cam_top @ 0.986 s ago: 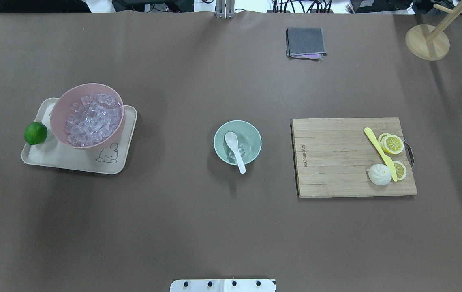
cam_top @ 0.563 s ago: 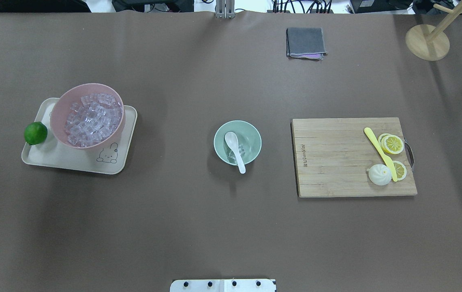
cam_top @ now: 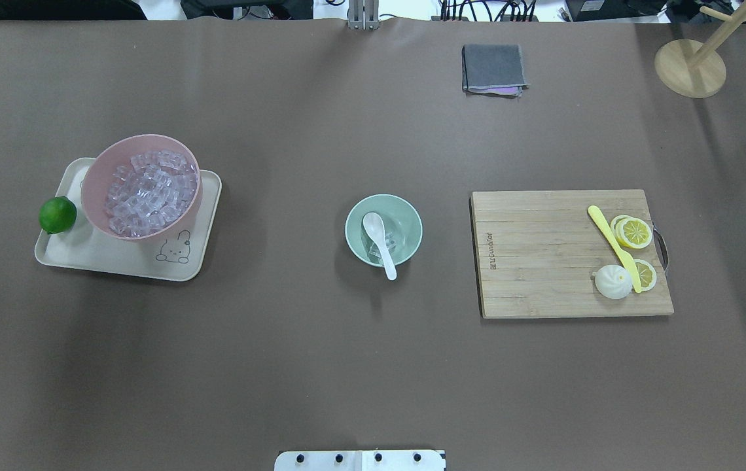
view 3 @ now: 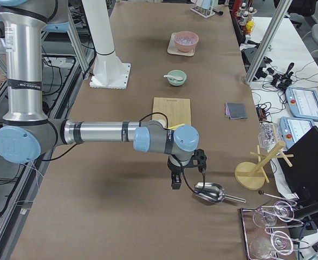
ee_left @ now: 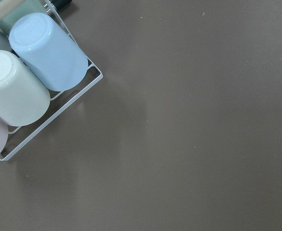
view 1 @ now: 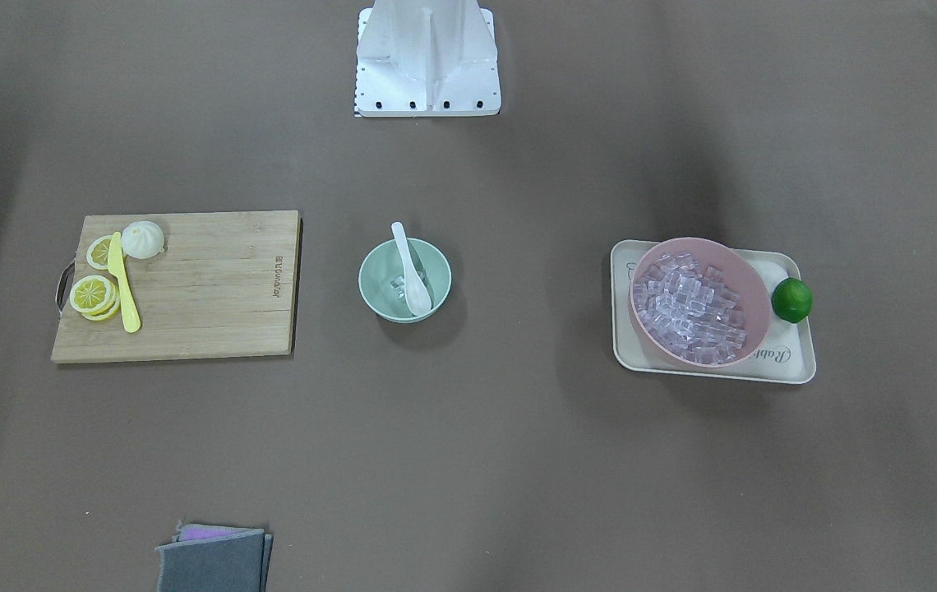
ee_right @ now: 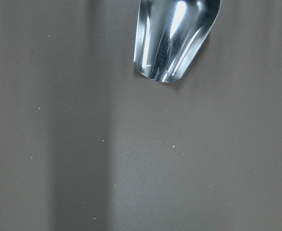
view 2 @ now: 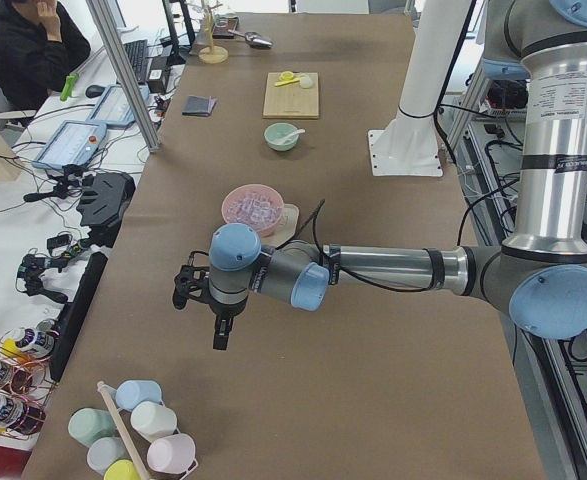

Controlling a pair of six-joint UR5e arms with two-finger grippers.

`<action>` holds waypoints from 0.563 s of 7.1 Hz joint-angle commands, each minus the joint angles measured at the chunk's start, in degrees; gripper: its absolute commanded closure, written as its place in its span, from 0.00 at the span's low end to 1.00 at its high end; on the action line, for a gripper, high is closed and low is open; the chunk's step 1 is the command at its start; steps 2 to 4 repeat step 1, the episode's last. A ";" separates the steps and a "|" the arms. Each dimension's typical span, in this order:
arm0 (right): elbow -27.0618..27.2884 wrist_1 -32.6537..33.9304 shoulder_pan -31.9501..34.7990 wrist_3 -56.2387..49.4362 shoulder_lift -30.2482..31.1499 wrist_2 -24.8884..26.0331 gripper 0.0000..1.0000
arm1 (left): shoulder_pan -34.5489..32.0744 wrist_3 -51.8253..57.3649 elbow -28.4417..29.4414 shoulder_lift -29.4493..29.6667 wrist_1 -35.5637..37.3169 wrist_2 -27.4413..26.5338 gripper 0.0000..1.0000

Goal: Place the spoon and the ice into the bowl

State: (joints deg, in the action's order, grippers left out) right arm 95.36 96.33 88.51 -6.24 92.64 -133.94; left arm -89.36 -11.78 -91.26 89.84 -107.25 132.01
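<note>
The mint-green bowl (cam_top: 412,227) stands at the table's middle and also shows in the front-facing view (view 1: 376,279). The white spoon (cam_top: 378,243) lies in it, scoop inside, handle over the near rim. A few clear ice cubes (cam_top: 390,244) lie in the bowl beside the spoon (view 1: 409,267). My left gripper (view 2: 220,335) hangs over bare table far out at the left end. My right gripper (view 3: 176,181) hangs at the right end next to a metal scoop (view 3: 210,192). Both show only in side views, so I cannot tell whether they are open or shut.
A pink bowl (cam_top: 95,176) full of ice stands on a cream tray (cam_top: 118,265) with a lime (cam_top: 57,214). A cutting board (cam_top: 543,261) holds a yellow knife (cam_top: 614,248), lemon slices and a bun. A grey cloth (cam_top: 493,68), a wooden stand (cam_top: 690,68) and a cup rack (ee_left: 35,72) are around.
</note>
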 commanded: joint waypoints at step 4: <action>0.00 0.00 0.00 0.00 0.00 -0.36 0.00 | 0.06 0.00 -0.15 -0.28 0.29 0.09 0.02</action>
